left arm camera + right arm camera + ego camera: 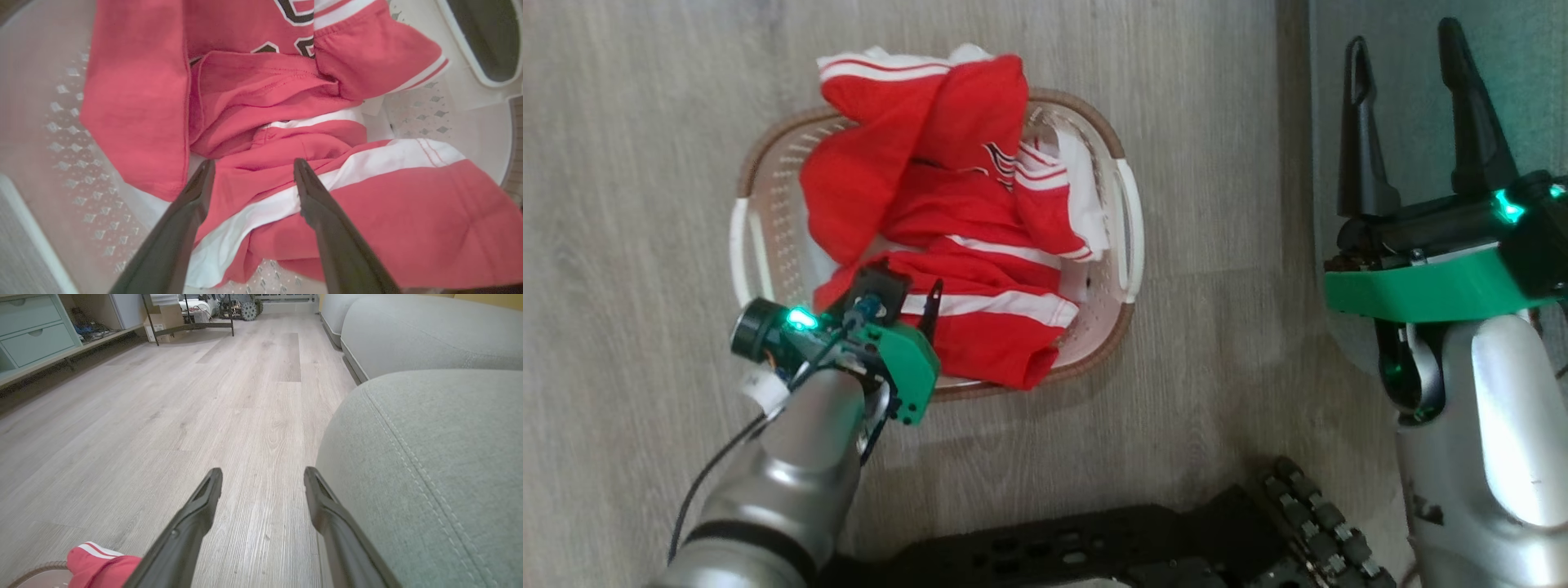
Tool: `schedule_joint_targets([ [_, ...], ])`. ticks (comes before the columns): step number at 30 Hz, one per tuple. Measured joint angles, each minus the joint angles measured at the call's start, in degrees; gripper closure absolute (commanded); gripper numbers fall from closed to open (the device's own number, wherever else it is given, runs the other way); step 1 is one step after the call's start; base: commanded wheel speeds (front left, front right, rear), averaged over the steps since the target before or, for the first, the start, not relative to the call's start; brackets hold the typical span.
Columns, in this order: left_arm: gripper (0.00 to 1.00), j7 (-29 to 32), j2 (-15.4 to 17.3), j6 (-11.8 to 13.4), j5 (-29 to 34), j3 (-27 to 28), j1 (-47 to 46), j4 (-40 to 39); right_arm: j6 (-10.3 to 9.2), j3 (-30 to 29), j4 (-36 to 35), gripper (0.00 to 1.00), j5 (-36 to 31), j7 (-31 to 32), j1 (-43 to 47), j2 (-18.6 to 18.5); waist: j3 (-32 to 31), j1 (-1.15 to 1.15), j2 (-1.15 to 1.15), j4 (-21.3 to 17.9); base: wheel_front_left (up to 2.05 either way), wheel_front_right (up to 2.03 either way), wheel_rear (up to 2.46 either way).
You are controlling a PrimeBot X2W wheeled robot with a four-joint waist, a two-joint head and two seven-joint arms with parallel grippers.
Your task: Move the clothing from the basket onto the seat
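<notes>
The clothing (947, 204) is seen heaped in the basket (1134, 237), which stands on the floor (645, 163), with one red fold draped over the far rim. Nothing has yet been laid on the seat (429, 457), which lies on the robot's right of the basket. The left tool (254, 163) is held down inside the basket with its jaws well apart and nothing gripped. A ridge of red cloth crossed by a white stripe (269, 210) lies between the tips, though whether the tips touch the fabric cannot be told from the wrist view. The right tool (262, 471) is held open and empty above the floor, just beside the seat's rounded edge. The fabric is judged to be thin, light and limp, and somewhat slippery from its sheen, so no stiffness can be counted on and anything lifted will hang and trail. A raised, bunched fold, such as the one between the left tips, is thought the best place to be pinched, since several layers would be caught there. A flat single layer is more likely to be missed or to slide free.
</notes>
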Motion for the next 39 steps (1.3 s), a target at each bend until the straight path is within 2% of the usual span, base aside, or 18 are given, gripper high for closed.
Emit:
schedule_joint_targets([
  [8,0.0,0.8,0.1,-0.1,1.5,-2.0,-5.0,7.7,0.0,1.2,-0.7,0.0,1.3,0.0,-1.2,0.0,3.2,0.0,0.0,-2.0,0.0,0.0,0.0],
  [19,0.0,3.3,1.3,1.5,3.4,-4.4,-7.7,10.3,0.0,1.9,-1.2,0.0,2.9,0.0,-2.1,0.0,5.8,0.0,0.0,-3.8,0.0,0.0,0.0],
  [20,0.5,3.6,1.3,1.5,3.4,-4.5,-7.7,10.3,0.0,1.9,-1.2,0.0,3.0,0.0,-2.1,0.0,5.9,0.0,0.0,-3.9,0.0,0.0,0.0],
  [21,0.91,3.6,1.3,1.5,3.4,-4.6,-7.7,10.5,0.0,1.9,-1.2,0.0,3.1,0.0,-2.1,0.0,5.9,0.0,0.0,-4.0,0.0,0.0,0.0],
  [22,1.0,3.6,1.3,1.5,3.4,-4.6,-7.7,10.6,0.0,1.9,-1.1,0.0,3.3,0.0,-2.1,0.0,5.8,0.0,0.0,-4.1,0.0,0.0,0.0],
  [31,1.0,0.8,1.2,0.8,1.2,-5.0,-7.3,10.2,0.0,1.9,0.8,0.0,4.1,0.0,-2.1,0.0,2.2,0.0,0.0,-4.0,0.0,0.0,0.0],
  [33,1.0,0.5,1.0,-0.1,0.2,-4.6,-6.8,9.5,0.0,1.9,1.6,0.0,4.2,0.0,-2.1,0.0,0.8,0.0,0.0,-3.9,0.0,0.0,0.0],
  [39,1.0,0.0,0.6,-0.6,-2.9,-3.4,-3.4,4.8,0.0,1.5,4.8,0.0,4.2,0.0,-1.5,0.0,-5.0,0.0,0.0,-3.1,0.0,0.0,0.0],
])
